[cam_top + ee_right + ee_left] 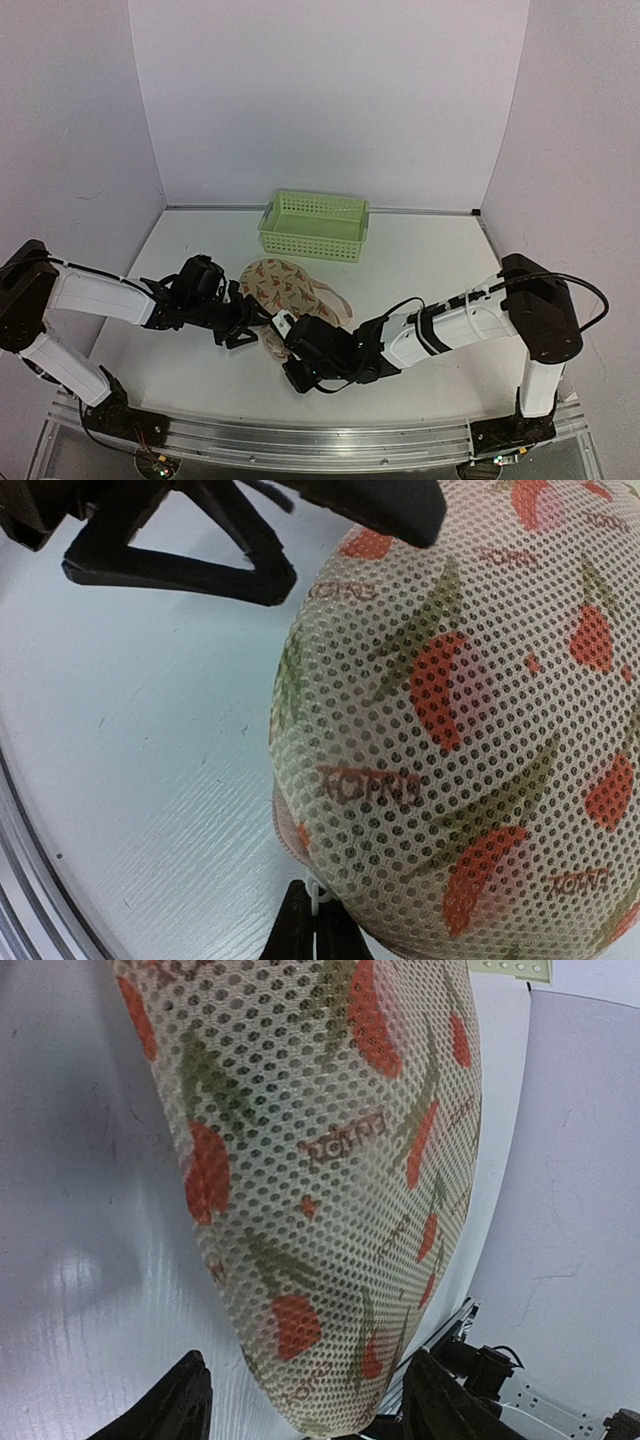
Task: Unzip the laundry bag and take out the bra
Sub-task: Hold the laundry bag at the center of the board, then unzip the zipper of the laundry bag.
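The laundry bag (pixel 292 286), cream mesh printed with red and green sprigs, lies flat on the white table between both arms. My left gripper (pixel 243 326) is open at the bag's left lobe. In the left wrist view the rounded end of the bag (pixel 330 1160) reaches down between the spread jaws of that gripper (pixel 315 1412). My right gripper (pixel 316 928) is shut on the small white zipper pull (pixel 320 894) at the bag's (pixel 470 730) near edge, seen from above at the bag's near corner (pixel 283 328). The bra is hidden.
A light-green perforated basket (pixel 315 225) stands behind the bag near the back wall. The left gripper's black fingers (pixel 380 505) cross the top of the right wrist view. The metal base rail (pixel 300 440) runs along the table's near edge.
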Action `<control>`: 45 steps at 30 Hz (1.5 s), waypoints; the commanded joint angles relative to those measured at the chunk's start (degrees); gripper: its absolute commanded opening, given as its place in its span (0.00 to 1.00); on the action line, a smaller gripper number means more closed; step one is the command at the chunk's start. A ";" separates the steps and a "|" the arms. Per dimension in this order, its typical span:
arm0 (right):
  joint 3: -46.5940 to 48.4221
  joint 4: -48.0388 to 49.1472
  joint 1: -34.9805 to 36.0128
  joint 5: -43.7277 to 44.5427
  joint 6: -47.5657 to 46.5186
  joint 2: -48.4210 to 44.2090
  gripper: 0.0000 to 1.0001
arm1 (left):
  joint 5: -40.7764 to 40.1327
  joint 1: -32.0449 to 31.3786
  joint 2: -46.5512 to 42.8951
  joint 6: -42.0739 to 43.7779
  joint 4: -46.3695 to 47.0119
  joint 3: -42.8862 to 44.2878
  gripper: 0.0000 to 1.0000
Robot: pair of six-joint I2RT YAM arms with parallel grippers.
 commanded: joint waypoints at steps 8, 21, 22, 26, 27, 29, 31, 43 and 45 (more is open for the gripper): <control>1.06 3.19 -0.19 0.58 0.06 -0.12 0.00 | 4.57 0.29 5.69 -1.03 7.77 3.33 0.45; -2.29 3.09 -0.23 1.43 0.63 -2.89 0.00 | 4.81 0.42 4.26 1.18 8.28 1.45 0.00; -2.95 2.91 -0.19 1.57 0.61 -3.47 0.00 | 5.32 0.58 4.07 1.77 8.28 1.44 0.00; -6.27 1.29 -0.27 2.56 -0.69 -5.71 0.00 | 8.24 0.82 3.83 4.98 8.19 2.11 0.00; -7.25 1.13 -0.40 2.80 -0.98 -6.39 0.00 | 8.97 0.82 3.75 5.75 8.12 2.14 0.00; -9.38 1.05 -0.79 3.07 -1.61 -7.67 0.00 | 10.52 0.82 3.55 7.05 8.04 2.15 0.00; -11.50 0.99 -1.44 3.41 -2.26 -9.02 0.00 | 11.44 0.94 3.13 8.24 7.63 1.70 0.00; -16.68 1.47 -8.99 -0.47 -10.04 -13.99 0.00 | 13.04 1.00 -0.85 20.73 -7.55 6.22 0.00; -16.70 1.43 -10.51 -0.84 -11.10 -14.22 0.00 | 13.15 1.00 -1.53 21.76 -8.92 6.73 0.00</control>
